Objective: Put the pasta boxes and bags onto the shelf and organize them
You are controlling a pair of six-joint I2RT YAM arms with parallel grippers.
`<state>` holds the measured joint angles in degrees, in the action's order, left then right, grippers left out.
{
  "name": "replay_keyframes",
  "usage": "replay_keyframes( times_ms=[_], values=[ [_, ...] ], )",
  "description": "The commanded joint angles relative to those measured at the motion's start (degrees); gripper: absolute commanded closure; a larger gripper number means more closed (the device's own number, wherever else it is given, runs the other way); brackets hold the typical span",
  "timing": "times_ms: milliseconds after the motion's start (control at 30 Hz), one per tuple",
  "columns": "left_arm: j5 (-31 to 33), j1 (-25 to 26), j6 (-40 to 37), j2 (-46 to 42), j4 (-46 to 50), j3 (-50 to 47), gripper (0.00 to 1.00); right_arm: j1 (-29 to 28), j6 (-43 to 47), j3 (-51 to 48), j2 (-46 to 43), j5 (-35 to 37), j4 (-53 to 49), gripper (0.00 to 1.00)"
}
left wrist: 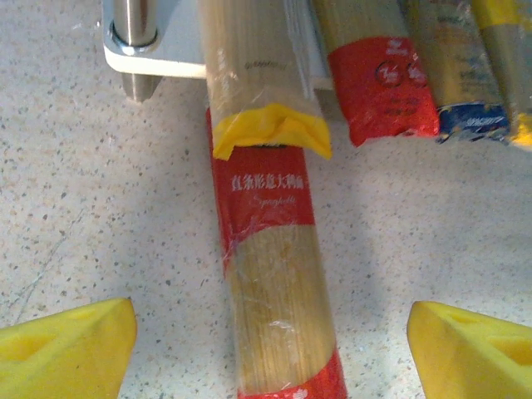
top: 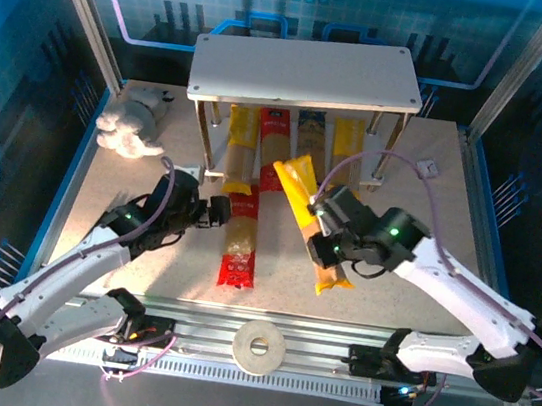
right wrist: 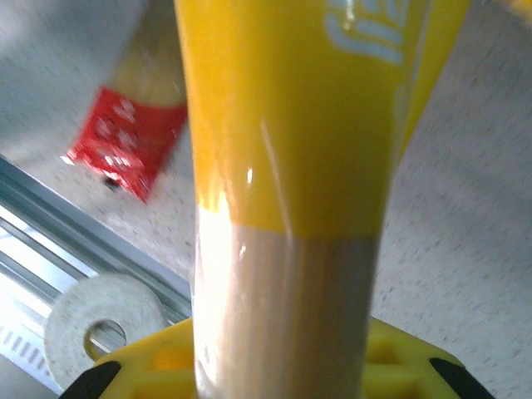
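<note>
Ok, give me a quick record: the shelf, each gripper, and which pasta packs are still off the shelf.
shelf: four packs side by side on the lower tier
left gripper: open, fingers above and to the left of the red pack on the table, not touching
right gripper: shut on the yellow pack, slanted in front of the shelf
off the shelf: those two packs

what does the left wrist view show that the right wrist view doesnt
Left wrist, not right wrist: a shelf leg, a yellow-tipped pack overlapping the red pack at its far end, and a blue-ended pack further right. Right wrist, not left wrist: the yellow pack clamped in the right end effector, the white tape roll, the metal rail. Both: the red pack on the speckled table.
</note>
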<state>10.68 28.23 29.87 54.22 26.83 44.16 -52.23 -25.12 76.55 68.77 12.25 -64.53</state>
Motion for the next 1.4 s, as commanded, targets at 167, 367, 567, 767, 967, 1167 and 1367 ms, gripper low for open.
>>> replay_keyframes(
  times_ms=[167, 367, 567, 767, 967, 1167, 1367],
  values=[
    [-1.0, -0.5, -3.2, -2.8, 5.4, 6.5, 0.14, 2.2, 8.2, 17.5, -3.6, 5.5, 1.1, 0.94],
    [-1.8, -0.5, -3.9, -2.5, 5.6, 8.3, 0.14, 12.4, 13.1, 33.3, 3.9, 7.0, 5.8, 0.94],
    [-1.5, -0.5, -4.2, -2.2, 6.1, 8.4, 0.13, 20.3, 18.9, 47.9, 16.5, 7.2, 9.2, 0.94],
    [-0.9, -0.5, -4.5, -2.1, 6.5, 8.8, 0.13, 25.0, 22.6, 63.9, 29.4, 9.3, 8.6, 0.94],
    [-0.7, -0.8, -4.8, -1.9, 6.8, 8.8, 0.13, 27.0, 24.9, 70.2, 36.4, 13.4, 10.1, 0.94],
    [-0.7, -1.3, -4.9, -1.5, 6.7, 8.6, 0.12, 29.8, 23.6, 71.3, 39.4, 11.4, 8.6, 0.94],
    [-1.1, -1.6, -4.7, -1.0, 6.1, 8.5, 0.12, 30.8, 23.6, 70.6, 42.3, 11.0, 10.0, 0.93]
  ],
)
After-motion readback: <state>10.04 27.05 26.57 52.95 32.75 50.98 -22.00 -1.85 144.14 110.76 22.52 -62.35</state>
